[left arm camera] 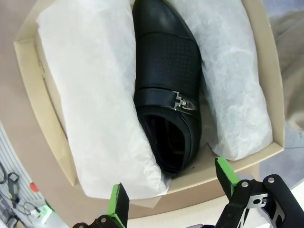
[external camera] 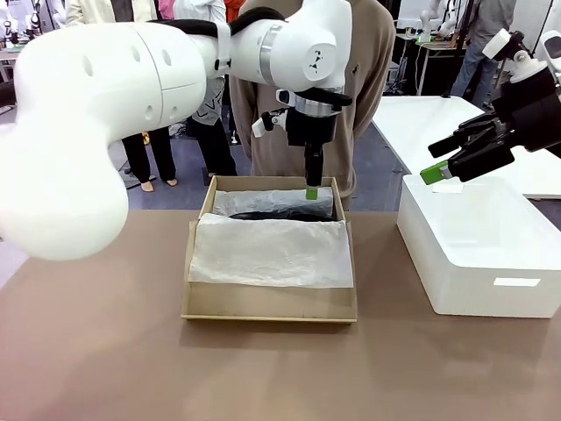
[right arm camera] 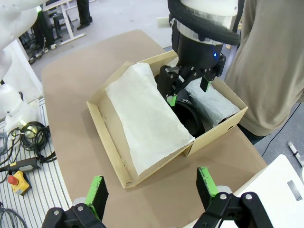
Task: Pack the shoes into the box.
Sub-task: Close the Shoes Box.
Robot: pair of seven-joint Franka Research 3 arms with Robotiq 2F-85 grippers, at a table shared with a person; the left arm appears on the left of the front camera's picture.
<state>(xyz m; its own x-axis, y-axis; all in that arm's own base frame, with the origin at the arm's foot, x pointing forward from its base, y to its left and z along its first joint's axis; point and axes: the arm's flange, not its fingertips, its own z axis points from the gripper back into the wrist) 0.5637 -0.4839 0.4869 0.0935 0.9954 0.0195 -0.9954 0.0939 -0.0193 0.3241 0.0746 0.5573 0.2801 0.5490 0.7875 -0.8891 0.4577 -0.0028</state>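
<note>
**1. Left claw.** The left gripper (external camera: pixel 311 190) hangs over the far half of the box (external camera: pixel 263 304), fingers pointing down. Its jaws are spread wide and carry nothing. The left wrist view shows one green pad (left arm camera: pixel 118 204) on each side of the shoe.

**2. Box contents.** The box stands open on the table (external camera: pixel 105 351). White tissue paper (external camera: pixel 272 253) covers the near half of the box and lines the far half. One shoe (left arm camera: pixel 166 71) lies inside the box, in the gap between the two tissue folds, sole down, buckle (left arm camera: pixel 183 102) up. Whether the second shoe lies under the near tissue cannot be told.

**3. Handling.**
- The shoe is probably moderately heavy and stiff at sole and heel.
- The glossy upper is likely slippery and easily scuffed.
- Recommended hold: across the rim of the foot opening or at the heel, not on the toe.
- The tissue is light and limp, and probably tears if it is pinched and dragged.

**4. Right of the box.** A white open bin stands beside the box. The right gripper (external camera: pixel 432 162) hovers above the bin with its jaws wide and empty.
</note>
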